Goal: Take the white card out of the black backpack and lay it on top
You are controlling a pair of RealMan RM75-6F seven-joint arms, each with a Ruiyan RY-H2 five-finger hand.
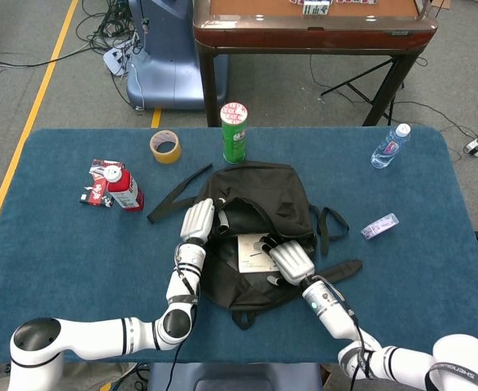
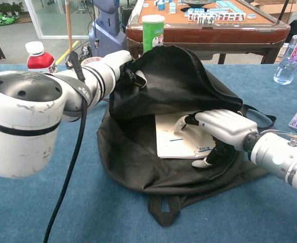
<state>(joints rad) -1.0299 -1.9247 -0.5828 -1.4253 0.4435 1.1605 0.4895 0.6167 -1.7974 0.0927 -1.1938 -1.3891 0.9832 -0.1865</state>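
The black backpack point(image 1: 263, 204) lies in the middle of the blue table, its mouth facing me. My left hand point(image 1: 198, 218) grips the upper rim of the opening and holds the flap point(image 2: 173, 81) up. Inside, the white card point(image 2: 176, 139) lies flat on the bag's lower panel. My right hand point(image 2: 220, 125) is inside the opening over the card's right part. Its fingers point(image 2: 184, 120) spread across the card's top, and the thumb sits at its near right corner. In the head view the right hand point(image 1: 291, 261) covers the right edge of the card point(image 1: 251, 248).
A green can point(image 1: 234, 132) stands just behind the backpack, a tape roll point(image 1: 165, 147) and a red bottle point(image 1: 122, 186) to the left. A water bottle point(image 1: 390, 147) and a small clear packet point(image 1: 379, 226) lie to the right. Loose straps point(image 1: 177, 192) trail from the bag.
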